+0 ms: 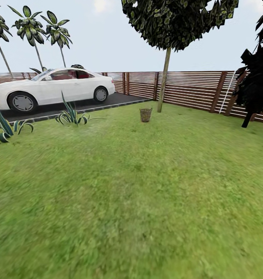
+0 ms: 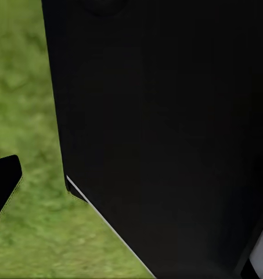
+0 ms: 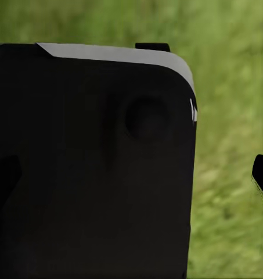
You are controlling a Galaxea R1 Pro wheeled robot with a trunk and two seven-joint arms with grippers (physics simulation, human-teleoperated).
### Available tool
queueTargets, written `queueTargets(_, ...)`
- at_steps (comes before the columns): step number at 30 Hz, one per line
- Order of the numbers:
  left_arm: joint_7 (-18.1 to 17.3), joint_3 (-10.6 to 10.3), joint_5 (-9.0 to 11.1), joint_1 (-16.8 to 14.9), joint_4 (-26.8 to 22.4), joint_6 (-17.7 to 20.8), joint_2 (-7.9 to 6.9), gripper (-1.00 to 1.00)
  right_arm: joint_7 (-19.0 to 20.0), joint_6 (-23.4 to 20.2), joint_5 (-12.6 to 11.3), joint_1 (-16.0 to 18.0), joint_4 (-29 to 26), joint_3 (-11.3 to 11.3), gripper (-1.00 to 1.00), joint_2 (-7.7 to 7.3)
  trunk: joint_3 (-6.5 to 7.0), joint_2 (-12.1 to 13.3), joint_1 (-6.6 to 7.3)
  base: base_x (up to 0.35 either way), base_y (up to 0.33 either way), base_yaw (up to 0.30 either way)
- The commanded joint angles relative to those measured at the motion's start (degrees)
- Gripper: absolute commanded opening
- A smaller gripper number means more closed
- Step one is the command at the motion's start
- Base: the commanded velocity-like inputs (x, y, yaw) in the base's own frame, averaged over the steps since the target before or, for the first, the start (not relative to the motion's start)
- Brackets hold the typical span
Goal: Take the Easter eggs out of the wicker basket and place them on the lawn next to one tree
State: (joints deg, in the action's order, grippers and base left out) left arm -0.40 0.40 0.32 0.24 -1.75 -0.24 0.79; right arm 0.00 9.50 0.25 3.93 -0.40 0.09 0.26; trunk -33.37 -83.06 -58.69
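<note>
The wicker basket stands small and far off on the lawn, just left of the tree, whose pale trunk leans slightly under a dark crown. The eggs are hidden: the basket is too distant to show what it holds. In the left wrist view one dark fingertip pokes in over grass beside a black robot panel. The right wrist view shows a dark fingertip at each side of the frame, beside another black panel. Only the right view shows the jaws' spacing: wide open.
A white car is parked on the dark driveway at the back left, with spiky plants along its kerb. A brown slat fence closes the garden behind. A black cypress-like tree stands at the right.
</note>
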Motion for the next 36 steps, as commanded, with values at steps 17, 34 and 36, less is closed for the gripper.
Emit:
queueTargets(17, -0.04, 0.04, 0.03, 0.03, -0.1, -0.02, 0.0, 1.0, 0.0, 0.24, 0.04, 0.03, 0.05, 0.0, 1.0, 0.0, -0.04, -0.02, -0.03, 0.34, 0.0, 0.0)
queueTargets(34, -0.04, 0.04, 0.03, 0.03, -0.1, -0.02, 0.0, 1.0, 0.0, 0.0, -0.04, 0.03, 0.12, 0.06, 1.0, 0.06, -0.04, -0.02, -0.03, 0.34, 0.0, 0.0)
queueTargets(36, -0.04, 0.04, 0.03, 0.03, -0.1, -0.02, 0.01, 1.0, 0.0, -0.03, -0.06, 0.03, 0.13, 0.07, 1.0, 0.08, -0.04, -0.02, -0.03, 0.34, 0.0, 0.0)
